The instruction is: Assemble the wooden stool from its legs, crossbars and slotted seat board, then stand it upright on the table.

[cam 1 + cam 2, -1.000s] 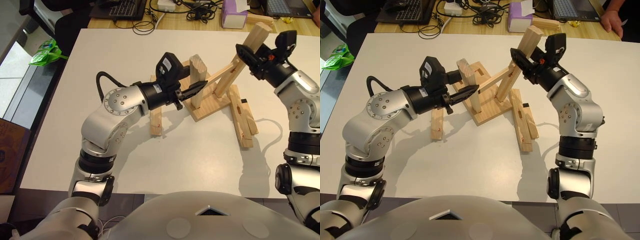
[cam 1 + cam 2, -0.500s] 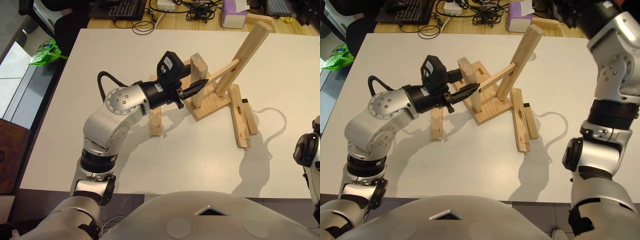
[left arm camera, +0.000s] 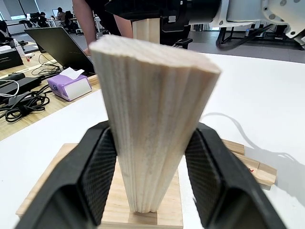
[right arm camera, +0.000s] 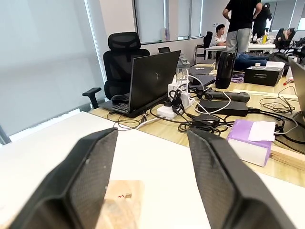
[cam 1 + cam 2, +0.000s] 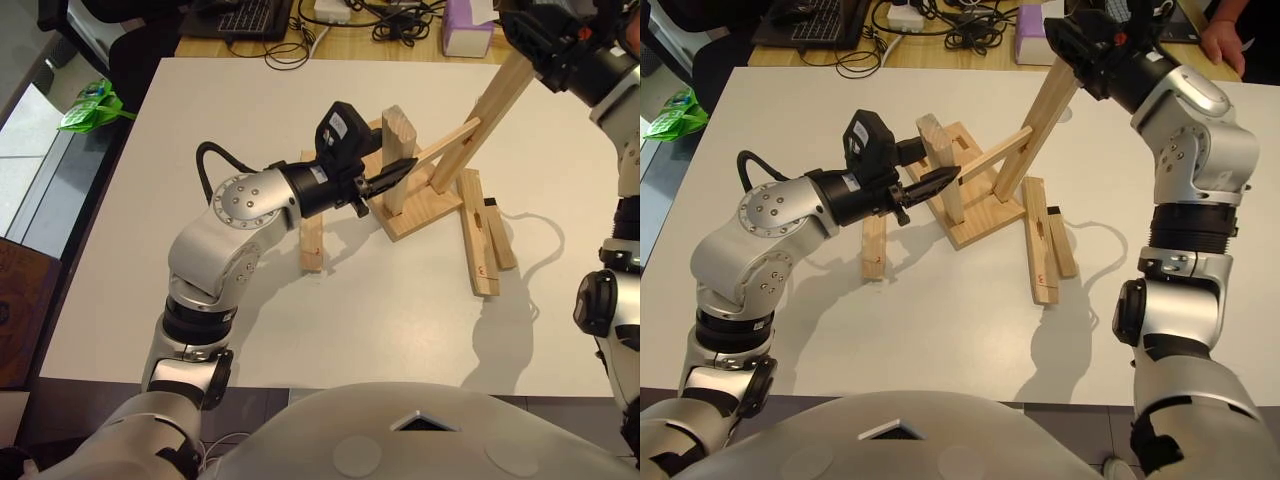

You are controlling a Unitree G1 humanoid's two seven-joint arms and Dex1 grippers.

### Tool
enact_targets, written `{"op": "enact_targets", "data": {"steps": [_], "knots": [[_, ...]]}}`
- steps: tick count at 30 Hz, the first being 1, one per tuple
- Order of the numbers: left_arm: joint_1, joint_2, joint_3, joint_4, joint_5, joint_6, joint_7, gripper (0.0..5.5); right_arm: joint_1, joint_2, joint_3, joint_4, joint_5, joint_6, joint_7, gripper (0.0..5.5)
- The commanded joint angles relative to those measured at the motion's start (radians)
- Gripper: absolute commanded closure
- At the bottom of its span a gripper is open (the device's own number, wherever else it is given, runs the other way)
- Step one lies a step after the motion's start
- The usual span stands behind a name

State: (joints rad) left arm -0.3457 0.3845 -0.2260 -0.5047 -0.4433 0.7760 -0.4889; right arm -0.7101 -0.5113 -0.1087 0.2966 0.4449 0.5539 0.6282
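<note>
The slotted seat board (image 5: 425, 208) lies flat mid-table. A short leg (image 5: 396, 158) stands upright in it, and my left gripper (image 5: 397, 177) is shut on that leg, its pads (image 3: 97, 176) pressed against both sides of the wood (image 3: 152, 124). A tall leg (image 5: 478, 122) leans up to the right from the board, joined to the short leg by a thin crossbar (image 5: 447, 143). My right gripper (image 5: 528, 45) is open at the tall leg's top end (image 4: 121, 207), the leg not between its fingers. A joined pair of legs (image 5: 480, 245) lies right of the board, and another leg (image 5: 312, 240) lies to its left.
Behind the table's far edge sit a purple tissue box (image 5: 468, 25), tangled cables (image 5: 400, 18) and a keyboard (image 5: 250, 15). A green object (image 5: 88, 105) lies off the table's left side. The near half of the white table (image 5: 380, 320) is bare.
My right gripper swung away from the tall leg's upper part, came back, and now stands open at the leg's top end. The left gripper has stayed on the short leg.
</note>
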Motion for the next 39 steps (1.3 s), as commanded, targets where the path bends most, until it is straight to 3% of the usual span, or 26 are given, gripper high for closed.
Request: {"op": "enact_targets", "data": {"steps": [1,12,16,19,22,24,26,35,39], "knots": [[0.003,-0.002,-0.003,0.008,0.004,0.025,0.004,3.42,0.083,0.046,0.065,0.07,-0.044,0.035,0.014,2.8],[-0.006,-0.014,-0.001,0.04,0.019,0.003,0.018,3.42,-0.235,-0.001,-0.097,0.04,0.013,-0.004,-0.006,2.8],[0.001,-0.016,-0.003,0.031,0.02,0.003,0.017,3.42,-0.375,-0.022,-0.151,0.16,0.006,-0.073,-0.03,2.8],[0.004,-0.019,-0.007,0.025,0.02,0.005,0.019,3.42,-0.343,-0.026,-0.094,0.256,-0.049,-0.096,0.026,2.8],[0.008,-0.024,-0.009,0.023,0.022,0.006,0.02,3.42,-0.238,-0.011,0.033,0.329,-0.132,-0.071,0.113,2.8],[0.009,-0.028,-0.011,0.025,0.025,0.004,0.022,3.42,-0.127,-0.008,0.139,0.315,-0.19,-0.043,0.179,2.8],[0.009,-0.031,-0.011,0.026,0.027,0.003,0.023,3.42,-0.081,-0.009,0.17,0.297,-0.206,-0.039,0.2,2.8],[0.007,-0.043,-0.015,0.036,0.036,-0.006,0.025,3.42,-0.193,-0.02,0.04,0.283,-0.145,-0.095,0.141,2.8],[0.009,-0.047,-0.014,0.036,0.042,-0.009,0.027,3.42,-0.388,-0.029,-0.112,0.359,-0.04,-0.131,0.115,2.8]]}}
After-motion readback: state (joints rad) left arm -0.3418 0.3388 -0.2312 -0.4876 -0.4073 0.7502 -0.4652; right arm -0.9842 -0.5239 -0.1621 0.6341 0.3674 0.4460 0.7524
